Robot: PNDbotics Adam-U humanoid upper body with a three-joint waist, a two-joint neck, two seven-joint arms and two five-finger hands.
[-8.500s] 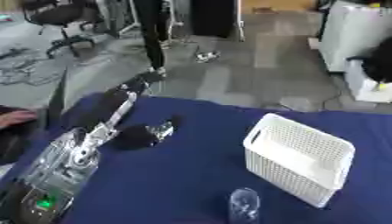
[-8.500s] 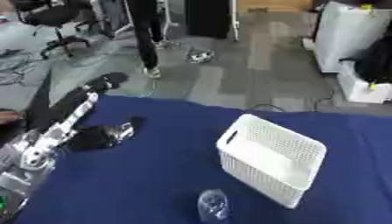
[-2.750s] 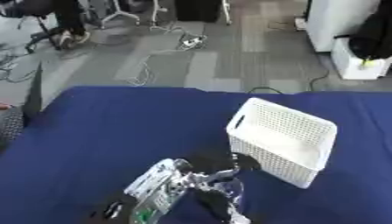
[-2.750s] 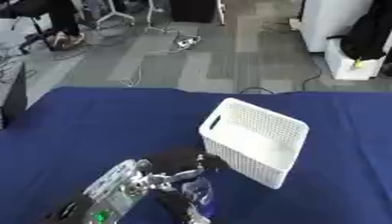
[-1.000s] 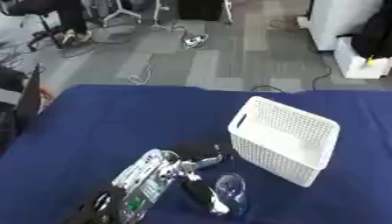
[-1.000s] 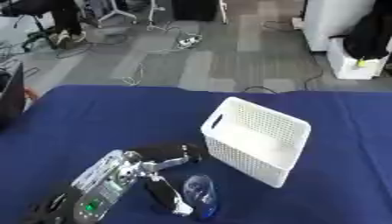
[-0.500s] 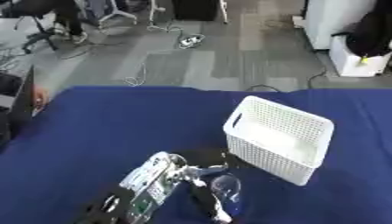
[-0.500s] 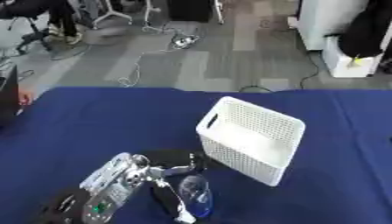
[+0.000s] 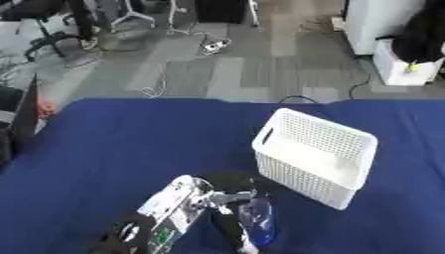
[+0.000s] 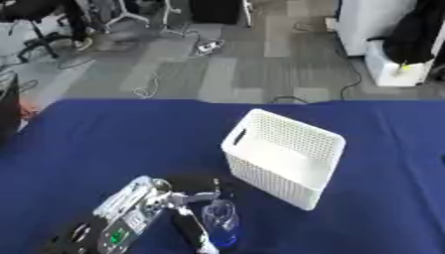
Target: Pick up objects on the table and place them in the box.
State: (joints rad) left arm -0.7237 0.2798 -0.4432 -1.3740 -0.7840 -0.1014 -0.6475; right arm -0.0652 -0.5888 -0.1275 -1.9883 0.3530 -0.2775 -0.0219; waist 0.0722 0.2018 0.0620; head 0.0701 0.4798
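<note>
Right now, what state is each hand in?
Left hand: at the clear bottle, fingers around it, beside the white basket.
Right hand: not in view.

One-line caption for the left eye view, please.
Left hand grasps a clear bottle on the blue table beside the white basket.

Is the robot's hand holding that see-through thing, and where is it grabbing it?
The left hand has its fingers around the clear bottle-like thing, gripping its side near the upper end. It sits just left of the white basket.
</note>
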